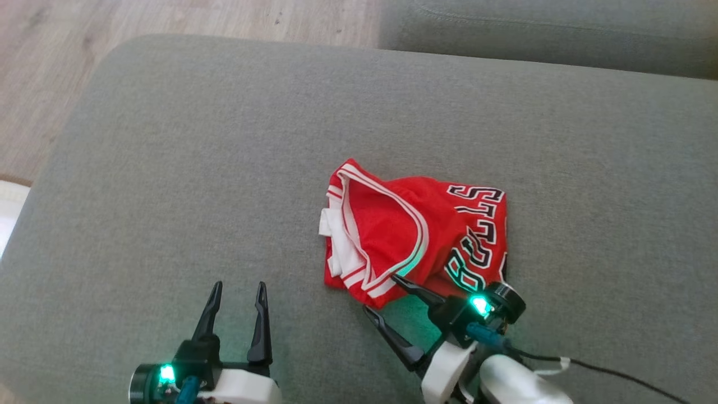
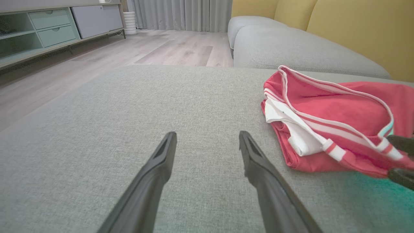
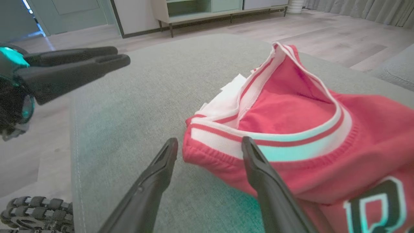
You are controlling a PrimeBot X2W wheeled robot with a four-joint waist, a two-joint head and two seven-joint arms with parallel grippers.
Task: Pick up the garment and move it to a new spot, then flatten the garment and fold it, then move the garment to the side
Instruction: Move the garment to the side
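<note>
The garment (image 1: 426, 235) is a bright red knit shirt with white-and-red striped trim and black-and-white lettering, lying folded in a compact bundle on the grey cushion (image 1: 224, 168). It also lies at the right of the left wrist view (image 2: 326, 116) and close up in the right wrist view (image 3: 291, 129). My right gripper (image 1: 381, 294) is open at the garment's near edge, one finger over the striped trim, the other on the cushion beside it. My left gripper (image 1: 238, 289) stands open over bare cushion, well left of the garment.
Wooden floor (image 1: 56, 67) lies beyond the cushion's left and far edges. A second grey cushion (image 1: 549, 33) sits at the back right. A low cabinet (image 2: 48, 29) and curtains (image 2: 184, 14) stand across the room. A cable (image 1: 617, 373) trails from my right arm.
</note>
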